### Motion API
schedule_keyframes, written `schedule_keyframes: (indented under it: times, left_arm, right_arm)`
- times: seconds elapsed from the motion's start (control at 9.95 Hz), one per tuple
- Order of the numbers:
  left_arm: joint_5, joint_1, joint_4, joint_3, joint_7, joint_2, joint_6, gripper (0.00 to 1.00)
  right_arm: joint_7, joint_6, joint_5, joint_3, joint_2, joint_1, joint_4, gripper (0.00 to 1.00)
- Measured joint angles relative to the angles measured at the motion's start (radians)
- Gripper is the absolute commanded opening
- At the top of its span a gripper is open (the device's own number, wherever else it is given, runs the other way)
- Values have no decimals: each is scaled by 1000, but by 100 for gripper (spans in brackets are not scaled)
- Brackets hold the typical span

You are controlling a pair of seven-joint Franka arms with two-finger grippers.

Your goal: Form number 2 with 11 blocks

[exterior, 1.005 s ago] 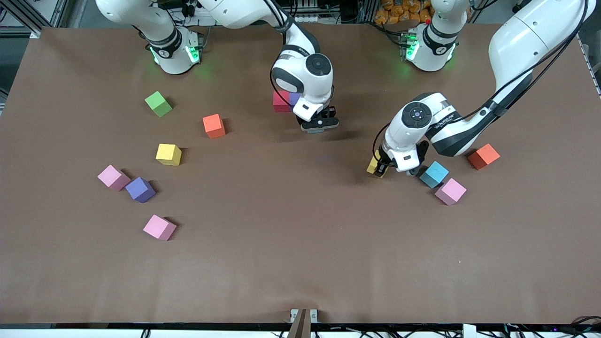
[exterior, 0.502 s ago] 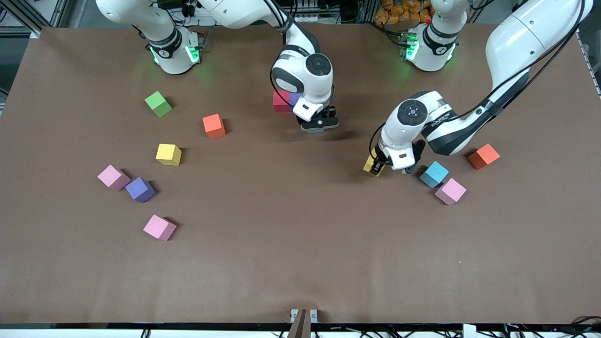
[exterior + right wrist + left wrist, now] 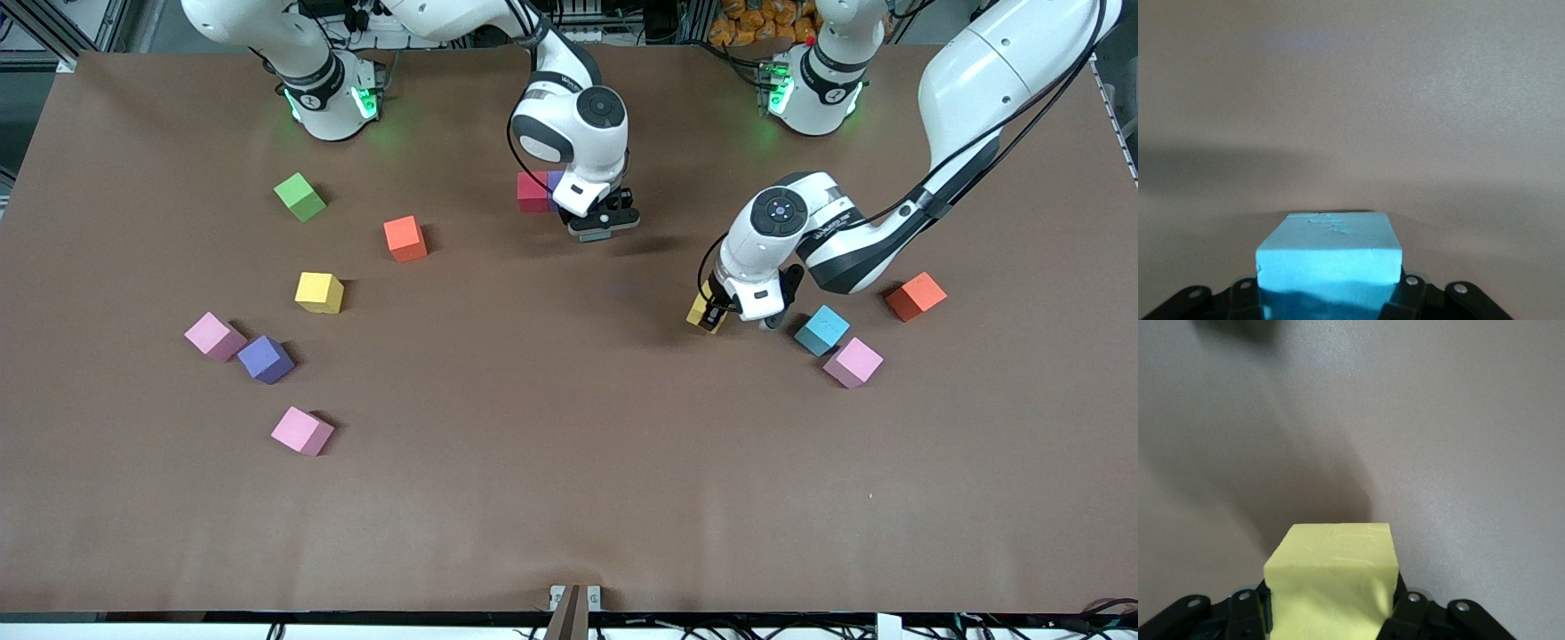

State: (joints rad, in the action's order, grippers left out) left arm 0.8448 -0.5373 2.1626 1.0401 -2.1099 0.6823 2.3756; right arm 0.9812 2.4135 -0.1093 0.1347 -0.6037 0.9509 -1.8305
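Two cubes were in the air when we looked. The left gripper had its jaws clamped on a yellow block, seen close up in the left wrist view, over bare brown table just beside a light blue block that lay on the surface. The right gripper pinched a second light blue block between its fingers, over the table near the middle, close by a red block and a purple block that sat touching each other.

We saw no digit laid out yet; that red and purple pair was the only grouping. Toward the left arm's end, a pink block lay just beside the resting light blue one and nearer to the front camera, with a red-orange block near them. Toward the right arm's end we counted a green cube, an orange block, another yellow block, a pink block touching or nearly touching a second purple block, and one more pink block nearest the front camera, all well apart from the central pair.
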Motion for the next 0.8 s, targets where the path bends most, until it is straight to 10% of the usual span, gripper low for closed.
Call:
schedule_keyframes:
  times: [0.8]
  left_arm:
    - [0,3,0,0,10,0,0,0]
  right_arm:
    - [9,32,-7,0,0,0,-14,36]
